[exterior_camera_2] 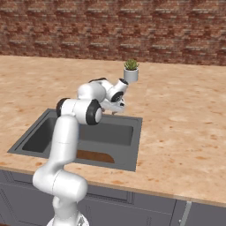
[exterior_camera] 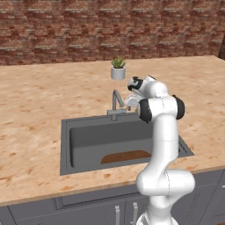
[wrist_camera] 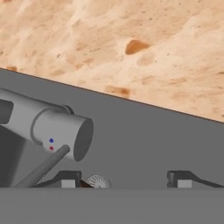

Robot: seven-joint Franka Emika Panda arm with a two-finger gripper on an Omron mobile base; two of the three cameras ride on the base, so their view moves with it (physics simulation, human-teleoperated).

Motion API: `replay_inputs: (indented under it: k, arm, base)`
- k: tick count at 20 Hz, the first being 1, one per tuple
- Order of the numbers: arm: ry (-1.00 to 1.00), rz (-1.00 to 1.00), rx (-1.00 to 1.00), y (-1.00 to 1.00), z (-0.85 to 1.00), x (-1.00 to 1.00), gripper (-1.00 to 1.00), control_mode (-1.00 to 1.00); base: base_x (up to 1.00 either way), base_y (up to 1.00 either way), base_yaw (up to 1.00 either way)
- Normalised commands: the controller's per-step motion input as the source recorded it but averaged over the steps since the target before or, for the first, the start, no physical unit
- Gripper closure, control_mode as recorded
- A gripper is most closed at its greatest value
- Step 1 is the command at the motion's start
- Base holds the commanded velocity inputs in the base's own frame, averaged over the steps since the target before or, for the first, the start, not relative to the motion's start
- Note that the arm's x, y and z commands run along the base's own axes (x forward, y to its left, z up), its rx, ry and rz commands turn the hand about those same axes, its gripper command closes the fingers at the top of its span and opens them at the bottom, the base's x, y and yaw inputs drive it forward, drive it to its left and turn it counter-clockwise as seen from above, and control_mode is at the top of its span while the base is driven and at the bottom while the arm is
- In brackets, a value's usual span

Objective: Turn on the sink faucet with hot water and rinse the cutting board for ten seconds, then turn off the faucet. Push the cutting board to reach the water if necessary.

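Hand (wrist_camera: 122,183) apart beside sink faucet (exterior_camera: 115,104); cutting board (exterior_camera: 126,157) in sink (exterior_camera: 66,145).

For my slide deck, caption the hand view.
End effector beside the sink faucet lever, above the sink rim.

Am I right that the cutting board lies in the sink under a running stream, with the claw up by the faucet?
Not quite: no stream runs. The left base view shows the cutting board in the sink, dry, and the claw by the faucet.
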Motion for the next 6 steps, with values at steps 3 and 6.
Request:
replay_inputs:
  k: [3, 6]
  arm:
    - [0.00, 0.00, -0.02, 0.72, -0.07, 0.00, -1.00, -1.00]
    - [0.00, 0.00, -0.02, 0.65, -0.08, -0.05, -1.00, -1.00]
  base:
    - [0.00, 0.00, 0.00]
    - [0.00, 0.00, 0.00]
